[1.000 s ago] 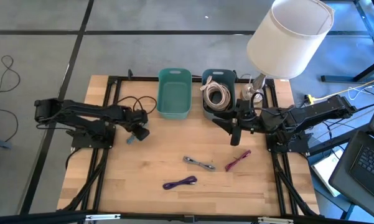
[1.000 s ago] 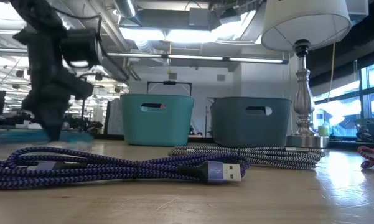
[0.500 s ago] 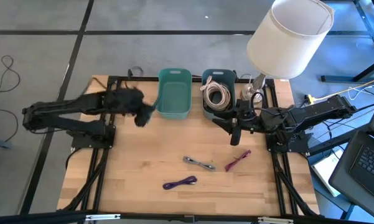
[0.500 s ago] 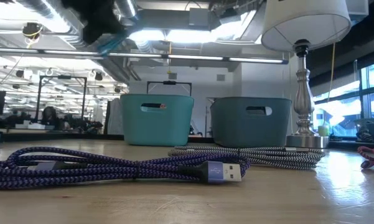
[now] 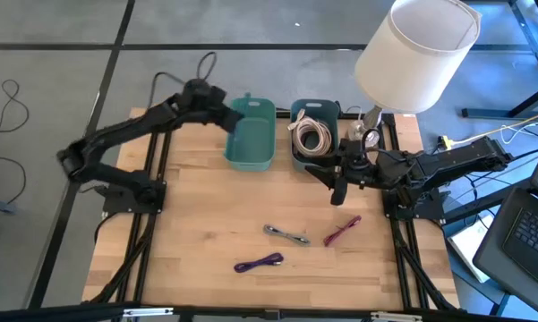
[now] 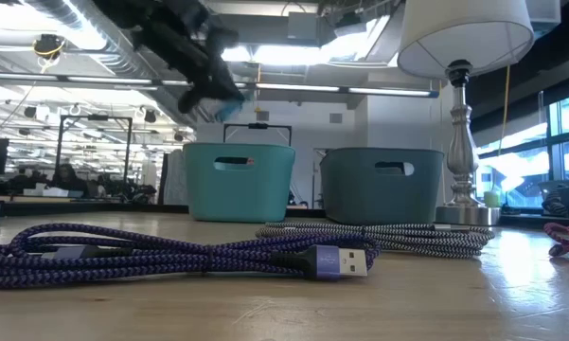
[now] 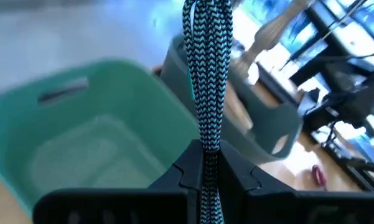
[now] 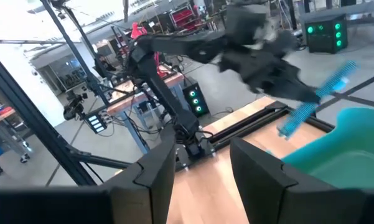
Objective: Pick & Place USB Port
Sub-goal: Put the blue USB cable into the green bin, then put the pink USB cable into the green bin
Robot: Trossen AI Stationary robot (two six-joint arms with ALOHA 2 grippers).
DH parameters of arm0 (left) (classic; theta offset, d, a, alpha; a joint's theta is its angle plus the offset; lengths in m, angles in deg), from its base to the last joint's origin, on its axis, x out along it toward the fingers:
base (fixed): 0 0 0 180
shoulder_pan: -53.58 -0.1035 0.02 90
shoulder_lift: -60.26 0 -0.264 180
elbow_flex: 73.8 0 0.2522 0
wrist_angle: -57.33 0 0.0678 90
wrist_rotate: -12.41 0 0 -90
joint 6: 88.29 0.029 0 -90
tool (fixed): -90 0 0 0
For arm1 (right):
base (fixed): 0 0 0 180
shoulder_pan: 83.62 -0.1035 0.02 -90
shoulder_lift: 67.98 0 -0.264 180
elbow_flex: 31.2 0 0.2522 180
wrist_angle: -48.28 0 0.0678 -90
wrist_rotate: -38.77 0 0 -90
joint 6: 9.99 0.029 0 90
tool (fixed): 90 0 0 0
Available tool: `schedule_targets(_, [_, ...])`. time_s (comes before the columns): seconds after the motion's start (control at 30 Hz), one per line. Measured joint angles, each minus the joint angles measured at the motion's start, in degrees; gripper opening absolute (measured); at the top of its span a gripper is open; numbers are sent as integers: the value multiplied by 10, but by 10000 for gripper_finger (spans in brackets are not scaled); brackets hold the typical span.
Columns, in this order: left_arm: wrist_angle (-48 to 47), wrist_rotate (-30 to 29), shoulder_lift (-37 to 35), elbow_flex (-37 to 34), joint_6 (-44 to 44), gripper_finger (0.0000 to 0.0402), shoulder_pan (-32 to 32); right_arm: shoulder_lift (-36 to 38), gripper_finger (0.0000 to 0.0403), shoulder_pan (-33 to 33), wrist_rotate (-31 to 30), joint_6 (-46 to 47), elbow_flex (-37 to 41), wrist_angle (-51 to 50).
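Done so far: a pale coiled cable (image 5: 311, 136) already lies in the grey bin (image 5: 314, 164) at the worktop's (image 5: 197, 241) far edge; a teal-and-black braided cable (image 7: 206, 68) is pinched in the left gripper (image 7: 206, 163) and is up in the air.
Cable in hand: it hangs at the teal bin's (image 5: 251, 159) far-left rim, over the far edge of the worktop, not yet inside; the bin looks empty in the left wrist view.
Left gripper: fingers pressed tight on the braided cable, which runs up between them.
Right gripper (image 5: 340, 190): waits near the right edge, just in front of the grey bin, fingers half spread around nothing.
Still left: lowering and letting go of the carried cable, then three more on the worktop: the grey cable (image 5: 286, 234) and red cable (image 5: 342, 230) mid-worktop, the purple cable (image 5: 259, 262) toward the near edge.
Change from a second ago: the left arm was low over the left side of the worktop; it has since lifted and swung to the far edge by the teal bin. The right arm and the three loose cables have not moved.
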State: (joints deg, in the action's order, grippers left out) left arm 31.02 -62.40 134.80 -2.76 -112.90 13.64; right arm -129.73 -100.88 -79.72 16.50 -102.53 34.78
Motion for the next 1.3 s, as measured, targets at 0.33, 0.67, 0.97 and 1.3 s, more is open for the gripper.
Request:
schedule_targets(0.33, [-104,9,201,72,1,17,-7,0,158,-22,0,1,0,0])
schedule_targets(0.67, [-81,1,290,73,-12,17,6,0,158,-25,-3,-4,0,-10])
schedule_targets(0.97, [-59,0,308,73,-17,23,9,0,158,-25,-5,-14,0,-15])
schedule_targets(1.3, [-41,32,308,73,-8,152,8,0,158,-25,-5,-14,0,-15])
